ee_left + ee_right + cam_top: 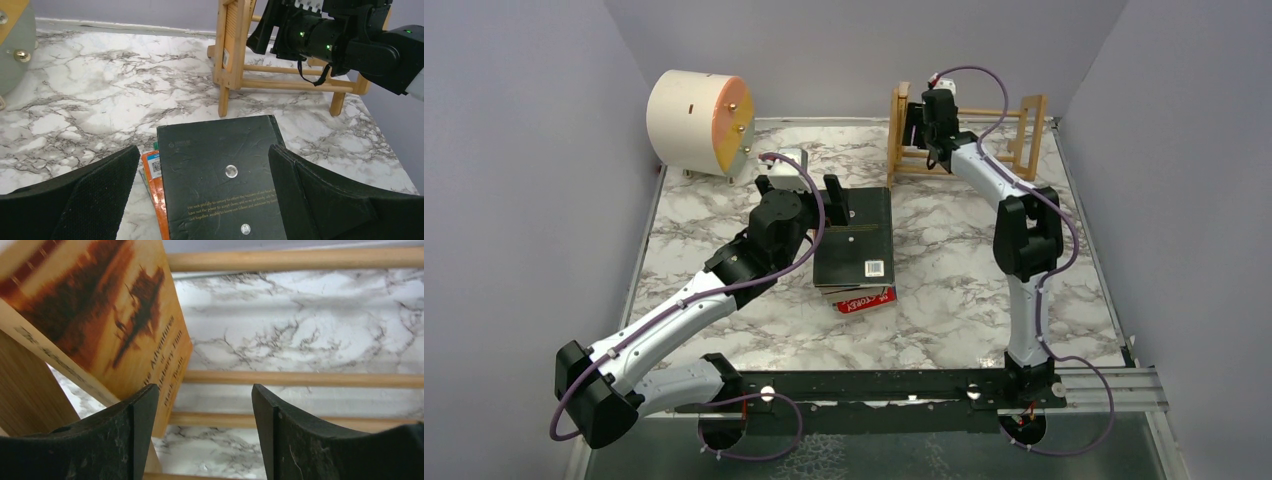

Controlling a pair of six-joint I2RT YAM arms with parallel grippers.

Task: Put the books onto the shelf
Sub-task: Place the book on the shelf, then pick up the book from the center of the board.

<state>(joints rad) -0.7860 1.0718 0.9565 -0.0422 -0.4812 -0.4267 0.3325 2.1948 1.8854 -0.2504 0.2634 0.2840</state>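
The book pile (856, 262) lies in the middle of the table (704, 215). The top book (859, 230) lies flat on the others, and one pokes out under it at 6 o'clock. From the pile, the shelf (1021, 125) stands at 1 o'clock, near the back wall. The drum (689, 120) sits at 10 o'clock, well apart. A leaning book (110, 315) rests inside the shelf at its 9 o'clock end. The right gripper (204, 395) is just beside it, at its 3 o'clock. The left gripper (202, 155) hangs over the pile's 11 o'clock corner.
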